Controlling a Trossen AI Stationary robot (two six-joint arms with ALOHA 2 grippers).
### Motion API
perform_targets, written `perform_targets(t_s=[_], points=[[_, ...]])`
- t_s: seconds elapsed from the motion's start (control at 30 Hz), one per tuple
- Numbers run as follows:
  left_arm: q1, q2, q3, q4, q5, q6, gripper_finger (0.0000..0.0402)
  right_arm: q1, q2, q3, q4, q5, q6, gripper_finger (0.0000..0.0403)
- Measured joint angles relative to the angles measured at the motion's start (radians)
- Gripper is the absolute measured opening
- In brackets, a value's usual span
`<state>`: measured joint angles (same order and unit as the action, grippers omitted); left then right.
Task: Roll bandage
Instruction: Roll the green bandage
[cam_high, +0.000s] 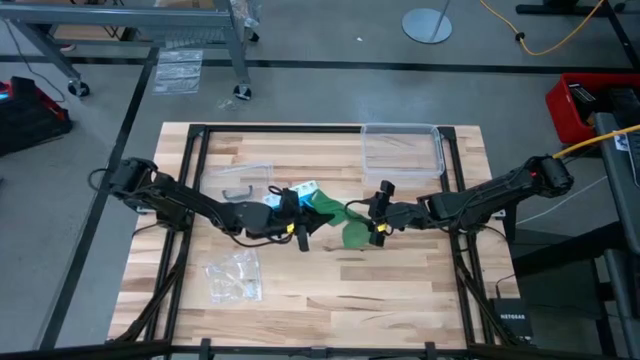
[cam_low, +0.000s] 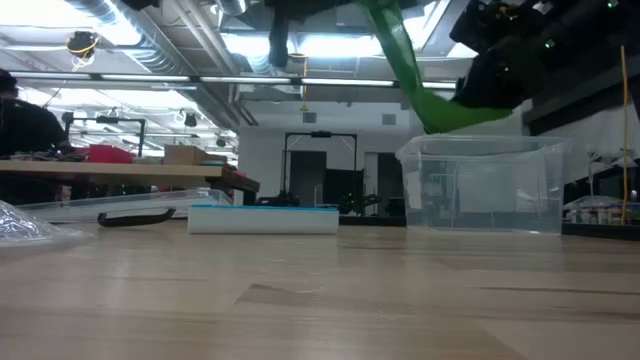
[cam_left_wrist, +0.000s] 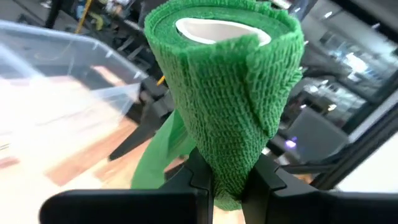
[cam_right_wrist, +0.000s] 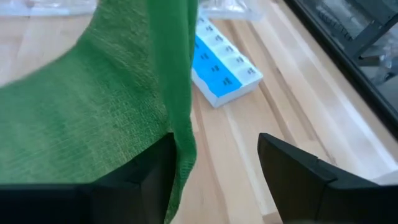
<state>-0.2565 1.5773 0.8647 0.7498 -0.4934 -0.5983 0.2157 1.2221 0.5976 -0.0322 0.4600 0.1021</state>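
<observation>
My left gripper (cam_left_wrist: 227, 186) is clamped on the rolled end of the green bandage (cam_left_wrist: 224, 106), held up off the table (cam_high: 330, 300). The loose strip (cam_high: 345, 222) runs across to my right gripper (cam_right_wrist: 214, 168), whose fingers stand apart with the cloth draped against one. Beyond lie the pill box (cam_right_wrist: 224, 65) and, farther back, the clear plastic box (cam_high: 402, 148).
</observation>
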Motion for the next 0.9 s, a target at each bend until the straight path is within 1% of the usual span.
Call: perform_targets(t_s=[0.23,0.43,0.53,0.63,0.7,0.83,0.9], points=[[-0.006,0.06,0.0,-0.01,-0.024,-0.008,0.0034,0.0,0.0,0.0,0.027,0.0,-0.032,0.023],[-0.012,0.125,0.0,0.01,-0.043,-0.071,0.0034,0.0,0.0,0.0,0.028,0.0,-0.033,0.023],[-0.012,0.157,0.0,0.094,-0.048,-0.07,0.0034,0.0,0.0,0.0,0.027,0.002,-0.032,0.023],[-0.011,0.184,0.0,0.206,-0.049,-0.019,0.0034,0.0,0.0,0.0,0.025,0.014,-0.033,0.023],[-0.011,0.19,0.0,0.248,-0.048,0.012,0.0034,0.0,0.0,0.0,0.024,0.028,-0.033,0.023],[-0.012,0.19,0.0,0.265,-0.048,0.03,0.0034,0.0,0.0,0.0,0.022,0.035,-0.042,0.023],[-0.018,0.191,0.0,0.263,-0.049,0.018,0.0034,0.0,0.0,0.0,0.021,0.057,-0.073,0.023]])
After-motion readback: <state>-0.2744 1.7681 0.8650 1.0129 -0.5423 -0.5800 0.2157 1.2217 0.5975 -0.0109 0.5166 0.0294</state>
